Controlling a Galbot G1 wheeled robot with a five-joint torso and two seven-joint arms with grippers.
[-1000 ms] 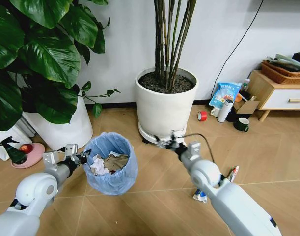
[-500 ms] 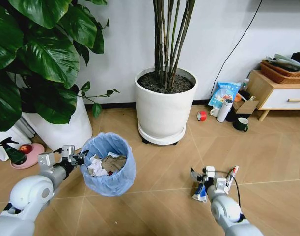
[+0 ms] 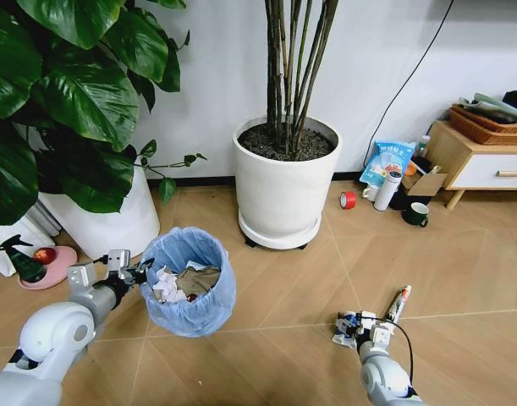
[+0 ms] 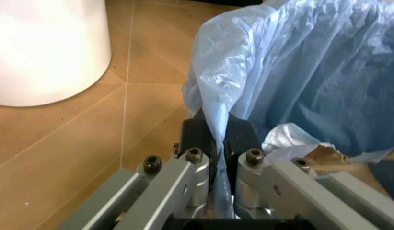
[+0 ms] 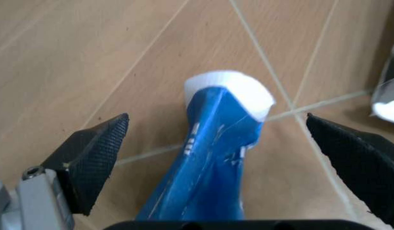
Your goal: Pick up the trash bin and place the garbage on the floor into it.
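The trash bin (image 3: 189, 281) stands on the floor (image 3: 275, 355) just in front of the white plant pot (image 3: 283, 188), with a second pot (image 3: 114, 222) close on its left. Bare boards stretch between the bin and the litter to the robot's right. The left end effector (image 3: 138, 271) is clamped on the bin's near-left rim; in the left wrist view its fingers (image 4: 197, 139) pinch a fold of the blue liner (image 4: 299, 72) between them. The bin holds crumpled paper (image 3: 168, 284).

The right end effector (image 3: 354, 327) is down at floor level, fingers (image 5: 95, 153) spread wide on either side of a blue-and-white wrapper (image 5: 216, 158) lying on the boards, apparently not yet touching it. A tube (image 3: 399, 303) lies just beyond, apart from the wrapper.

Half a second ago the right end effector sat higher above the wrapper; it has since dropped and moved over toward the wrapper. The left arm and bin are unchanged.
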